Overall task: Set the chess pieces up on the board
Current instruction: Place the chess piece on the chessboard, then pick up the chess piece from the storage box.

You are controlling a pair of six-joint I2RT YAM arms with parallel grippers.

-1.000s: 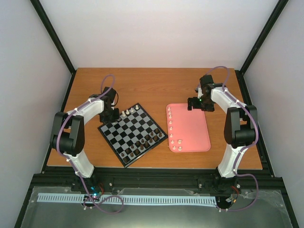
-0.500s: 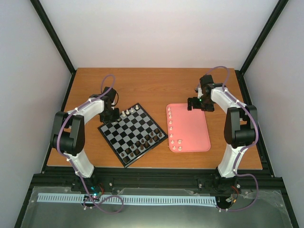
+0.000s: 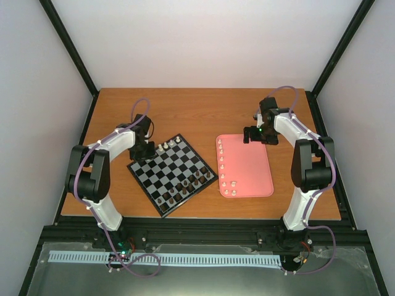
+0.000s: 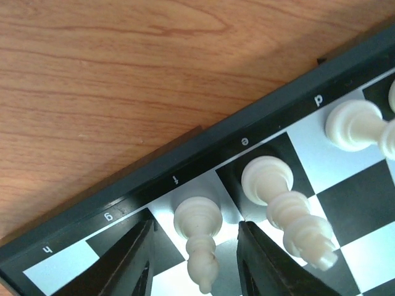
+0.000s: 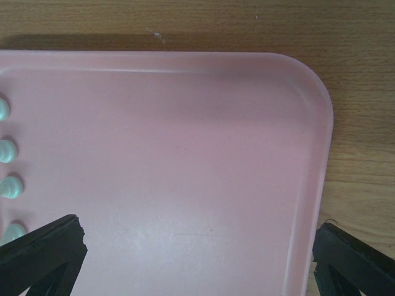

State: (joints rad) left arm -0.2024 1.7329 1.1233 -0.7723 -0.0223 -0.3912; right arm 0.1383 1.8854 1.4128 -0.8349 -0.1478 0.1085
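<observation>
The board (image 3: 162, 179) lies turned at an angle, left of centre. A few cream chess pieces (image 3: 170, 144) stand along its far edge. My left gripper (image 3: 146, 150) is over that edge. In the left wrist view it (image 4: 197, 265) is open, with its fingers (image 4: 133, 259) either side of a cream piece (image 4: 199, 231) on square f, a gap on each side. Two more cream pieces stand on e (image 4: 281, 200) and d (image 4: 350, 123). Several cream pieces (image 3: 221, 161) line the pink tray (image 3: 253, 166). My right gripper (image 3: 254, 134) hangs wide open and empty over the tray's far end (image 5: 197, 246).
Dark brown pieces (image 3: 184, 187) stand along the board's near right edge. In the right wrist view the tray's rim (image 5: 321, 123) curves at the right, and cream piece tops (image 5: 6, 148) show at the left edge. Bare wooden table (image 3: 203, 108) lies beyond the board and tray.
</observation>
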